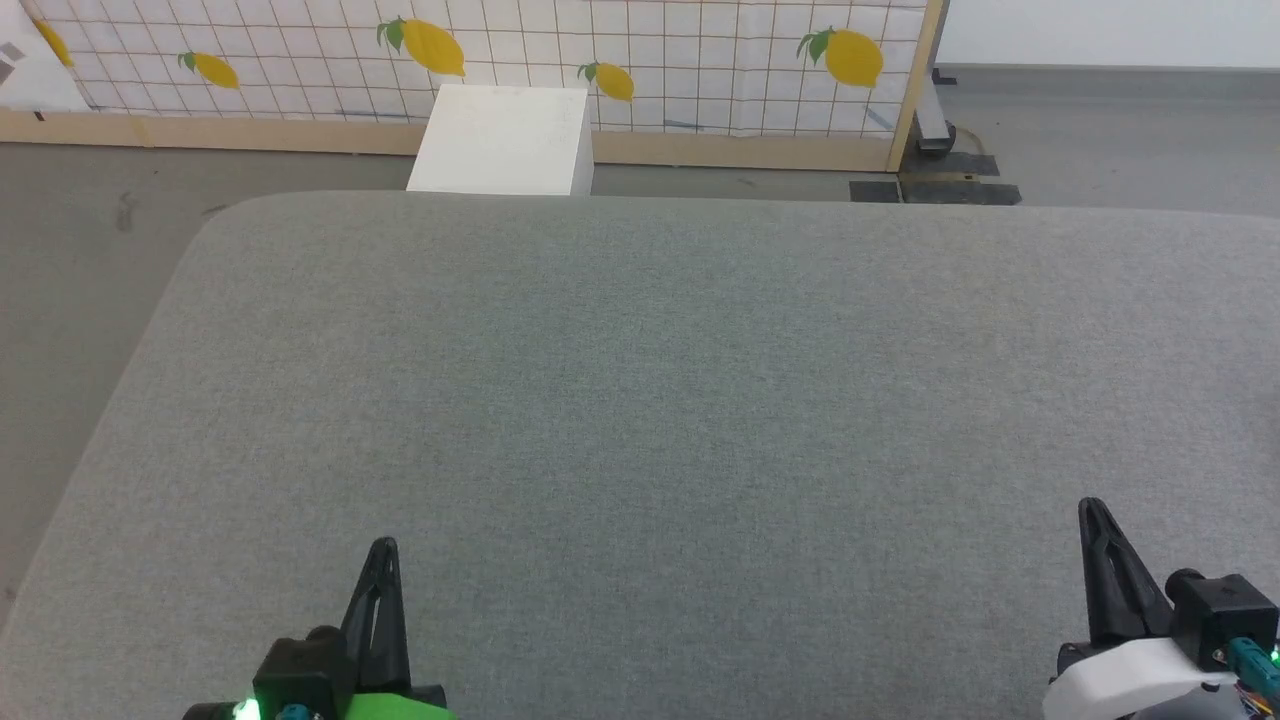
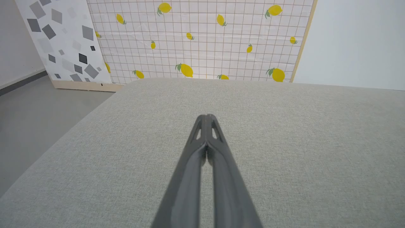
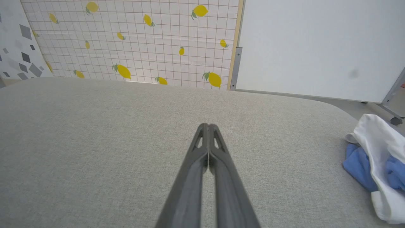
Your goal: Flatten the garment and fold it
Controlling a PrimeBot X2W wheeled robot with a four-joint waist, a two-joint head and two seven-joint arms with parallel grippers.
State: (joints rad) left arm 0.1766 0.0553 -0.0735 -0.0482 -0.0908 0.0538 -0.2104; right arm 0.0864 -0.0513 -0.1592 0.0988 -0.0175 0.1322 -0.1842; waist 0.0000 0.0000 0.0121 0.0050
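Pointing forward over the grey padded table [image 1: 640, 380], the left gripper [image 1: 383, 550] and the right gripper [image 1: 1092, 508] are both clenched on nothing, fingertips pressed together. The garment [image 3: 375, 142] lies bunched near the table's right edge (white cloth over blue folds). The right wrist view's border cuts it off, so its sleeves and outline cannot be made out.

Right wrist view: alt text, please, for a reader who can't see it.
The right tool, shut and holding nothing, points across a grey padded surface. A crumpled white-and-blue garment lies at the view's right edge, apart from the tool; a lemon-print panel stands behind.
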